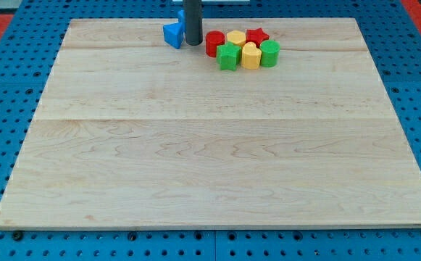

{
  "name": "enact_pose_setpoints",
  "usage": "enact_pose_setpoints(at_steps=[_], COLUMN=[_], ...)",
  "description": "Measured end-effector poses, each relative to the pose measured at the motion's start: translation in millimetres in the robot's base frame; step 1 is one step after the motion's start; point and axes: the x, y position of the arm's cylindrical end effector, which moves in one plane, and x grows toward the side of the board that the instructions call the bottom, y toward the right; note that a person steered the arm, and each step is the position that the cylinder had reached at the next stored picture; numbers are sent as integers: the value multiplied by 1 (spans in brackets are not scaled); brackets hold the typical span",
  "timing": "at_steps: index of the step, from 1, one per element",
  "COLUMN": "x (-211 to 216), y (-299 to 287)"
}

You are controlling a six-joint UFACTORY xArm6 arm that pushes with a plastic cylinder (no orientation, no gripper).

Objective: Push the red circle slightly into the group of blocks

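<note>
With no pincer to judge, we nudge my tip [193, 43] gently rightward, easing the red circle [214, 43] into the group at upper centre.

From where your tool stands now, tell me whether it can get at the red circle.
Probably yes. My tip stands just to the view's left of the red circle, with nothing showing between them; the blue block sits on my other side.

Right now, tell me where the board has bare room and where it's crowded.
Bare: the whole board below the blocks, and both top corners. Crowded: top centre, where my tip stands between the blue block and the red circle, which fronts the cluster.
</note>
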Motion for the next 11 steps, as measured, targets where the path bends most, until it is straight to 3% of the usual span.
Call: enact_pose_setpoints(at_steps=[4, 5, 8, 9, 11], x=[6, 7, 114, 127, 27], y=[3, 28, 35, 76, 216])
